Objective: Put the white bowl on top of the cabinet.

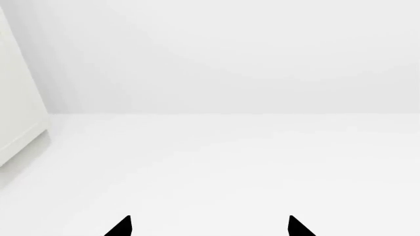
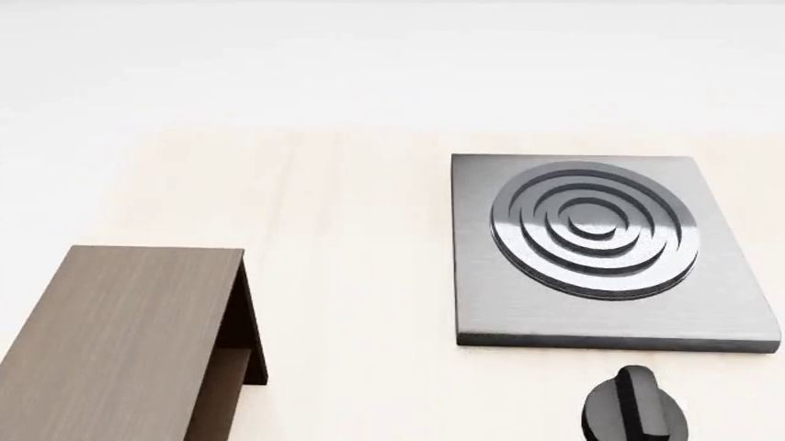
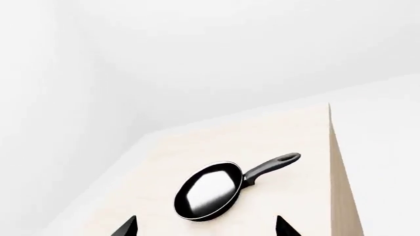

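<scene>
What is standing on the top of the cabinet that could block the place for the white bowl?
Nothing visible: the cabinet top is bare as far as the head view shows. The white bowl itself appears in no view.

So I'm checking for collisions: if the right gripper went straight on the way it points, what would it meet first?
Probably the frying pan: it lies on the counter well beyond the right gripper's open fingertips. Depth is unclear, so it might pass above the pan.

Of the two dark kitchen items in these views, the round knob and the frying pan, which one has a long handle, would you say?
The frying pan, seen by the right wrist camera: a long black handle sticks out from its rim. The knob near the stove plate has only a raised ridge.
</scene>
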Robot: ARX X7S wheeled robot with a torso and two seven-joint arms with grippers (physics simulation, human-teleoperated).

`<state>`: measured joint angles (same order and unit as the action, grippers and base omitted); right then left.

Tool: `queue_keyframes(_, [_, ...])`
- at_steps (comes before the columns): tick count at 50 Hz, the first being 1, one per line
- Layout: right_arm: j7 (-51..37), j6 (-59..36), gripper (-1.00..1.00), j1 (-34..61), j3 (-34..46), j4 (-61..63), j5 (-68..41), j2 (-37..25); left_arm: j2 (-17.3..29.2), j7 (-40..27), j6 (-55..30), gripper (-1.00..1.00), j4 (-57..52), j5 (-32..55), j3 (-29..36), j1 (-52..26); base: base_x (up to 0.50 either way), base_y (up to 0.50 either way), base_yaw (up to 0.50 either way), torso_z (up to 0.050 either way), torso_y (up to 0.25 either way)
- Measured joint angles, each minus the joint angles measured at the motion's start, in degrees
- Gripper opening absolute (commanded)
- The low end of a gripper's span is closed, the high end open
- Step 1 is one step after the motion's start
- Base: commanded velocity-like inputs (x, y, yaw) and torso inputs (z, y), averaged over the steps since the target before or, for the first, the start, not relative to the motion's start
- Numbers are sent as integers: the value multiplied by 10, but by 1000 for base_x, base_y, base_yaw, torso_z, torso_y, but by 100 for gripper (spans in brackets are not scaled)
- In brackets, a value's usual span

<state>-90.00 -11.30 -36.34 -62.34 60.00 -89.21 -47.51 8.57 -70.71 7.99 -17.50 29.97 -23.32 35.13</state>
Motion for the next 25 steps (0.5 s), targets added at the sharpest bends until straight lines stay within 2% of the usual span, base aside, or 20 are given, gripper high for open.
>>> queue_keyframes(25, [0, -320, 100, 291, 94, 0, -1, 112, 2, -1, -1, 100, 1, 1, 1, -1, 0, 0, 0, 0, 0])
